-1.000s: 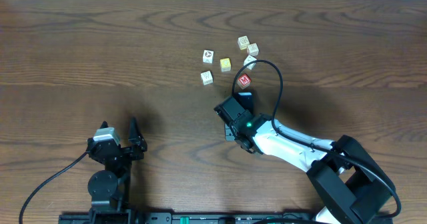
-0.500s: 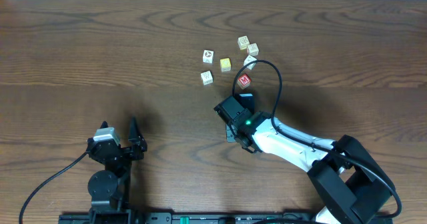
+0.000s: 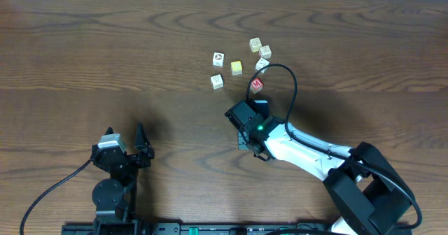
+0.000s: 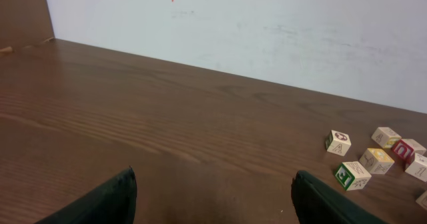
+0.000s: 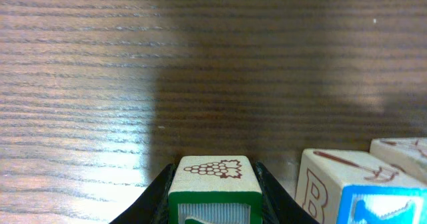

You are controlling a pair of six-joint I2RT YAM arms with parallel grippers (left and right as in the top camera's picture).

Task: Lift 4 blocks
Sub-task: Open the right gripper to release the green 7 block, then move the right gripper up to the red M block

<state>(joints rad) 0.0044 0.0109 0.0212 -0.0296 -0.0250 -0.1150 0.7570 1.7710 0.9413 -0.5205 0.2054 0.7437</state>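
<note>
In the right wrist view my right gripper (image 5: 215,187) is shut on a green-faced block (image 5: 215,181) with grapes printed on its top, one dark finger (image 5: 162,194) on each side. Close on its right stands a blue-faced block (image 5: 347,191) with a B on its side. From overhead the right gripper (image 3: 243,115) covers the held block, and the blue block (image 3: 260,103) shows beside it. The red M block (image 3: 257,84) and yellow block (image 3: 236,67) lie farther back. My left gripper (image 3: 124,131) stands open at the front left, with nothing between its fingers (image 4: 100,201).
Several cream-faced cubes lie around the yellow one, among them a cube (image 3: 219,57) at the left and a pair (image 3: 260,48) at the back. The left wrist view shows the cluster (image 4: 377,157) at its right edge. A black cable (image 3: 290,88) loops over the right arm.
The right jaws have closed a little further onto the green-faced block. The left arm has not moved.
</note>
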